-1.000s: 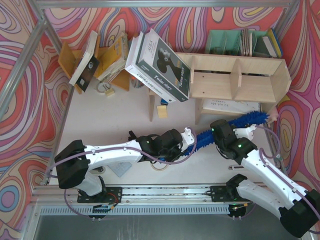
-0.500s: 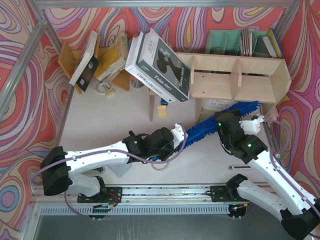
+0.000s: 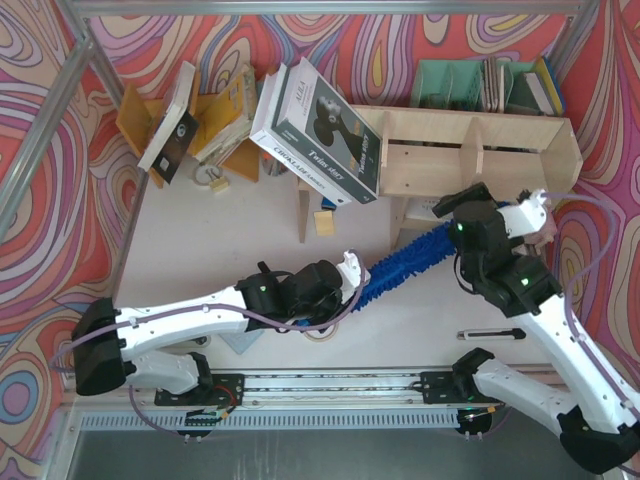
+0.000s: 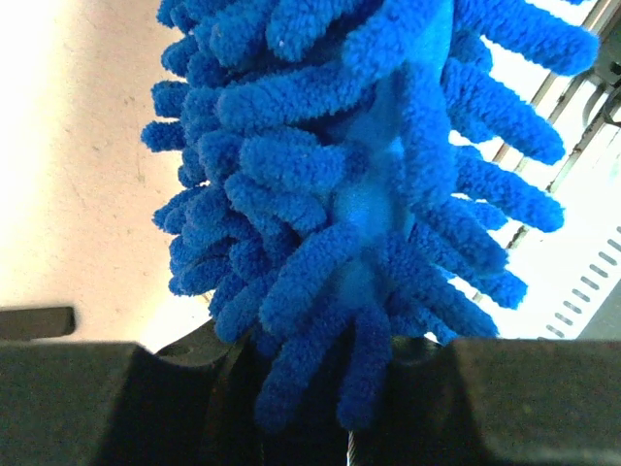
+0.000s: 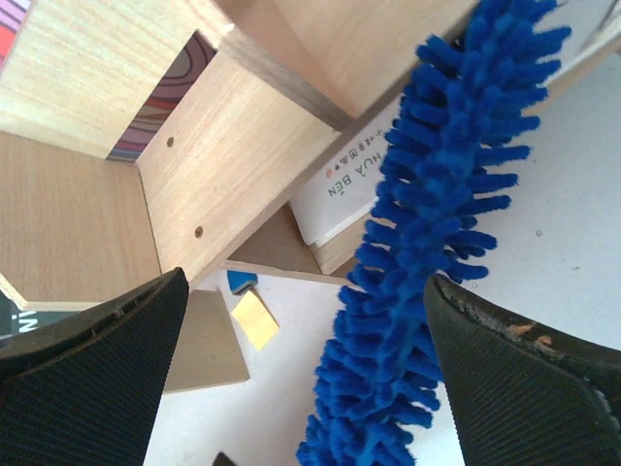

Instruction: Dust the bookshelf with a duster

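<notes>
The left gripper [image 4: 310, 383] was clamped on the near end of the duster [image 3: 405, 262]. From there the fluffy head ran toward 2 o'clock to the foot of the bookshelf [image 3: 470, 150]. The right gripper [image 5: 306, 280] hovered there, its fingers spread wide with the duster between them.

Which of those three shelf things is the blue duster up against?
The pale plywood bookshelf: the duster reaches its lower level. The orange rack at far left and the green organiser behind stand well apart from it.

"HUA BEN" on white booklet [image 5: 335, 199] beneath the bookshelf [image 5: 243, 146]
</notes>
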